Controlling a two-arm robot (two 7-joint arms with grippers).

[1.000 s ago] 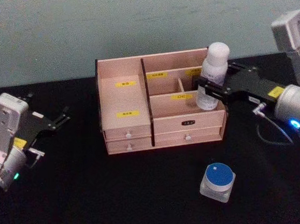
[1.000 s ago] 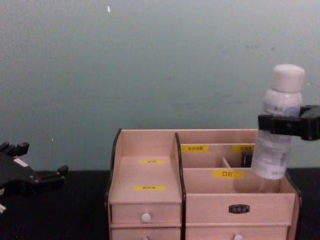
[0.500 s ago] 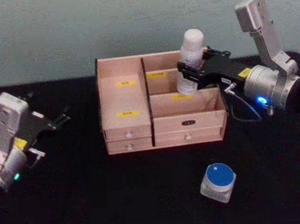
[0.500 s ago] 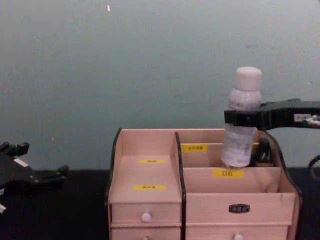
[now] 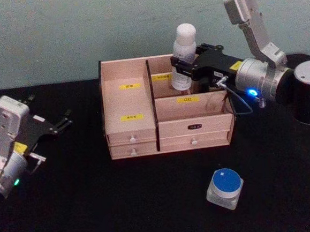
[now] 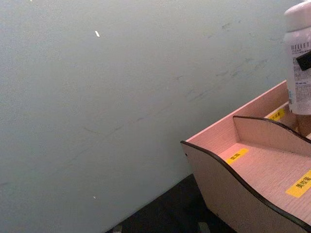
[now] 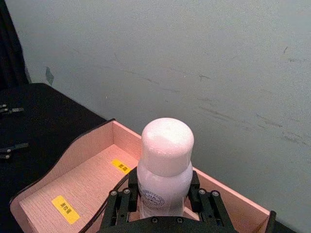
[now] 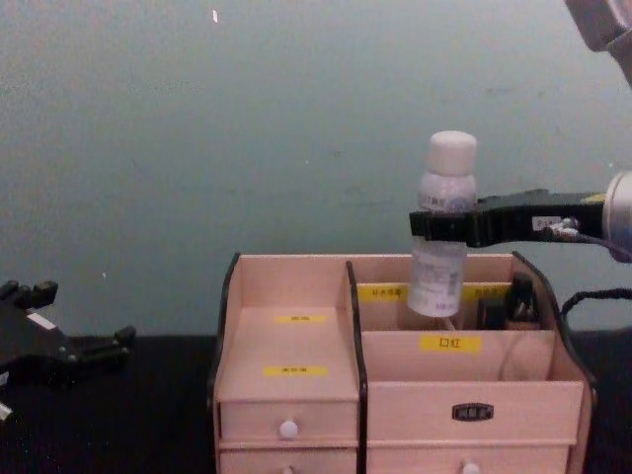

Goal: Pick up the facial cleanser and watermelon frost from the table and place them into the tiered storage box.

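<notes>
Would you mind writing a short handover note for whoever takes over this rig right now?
Right gripper: shut on the white bottle, held upright over the back row of the tiered storage box, right section; not released.
Left gripper: open, parked above the table at the left, holding nothing.
Blue-lidded jar: on the table in front of the box, untouched.
Done: bottle picked up and brought to the box.
Left: lower and release the bottle, then fetch the jar and place it in the box.
</notes>
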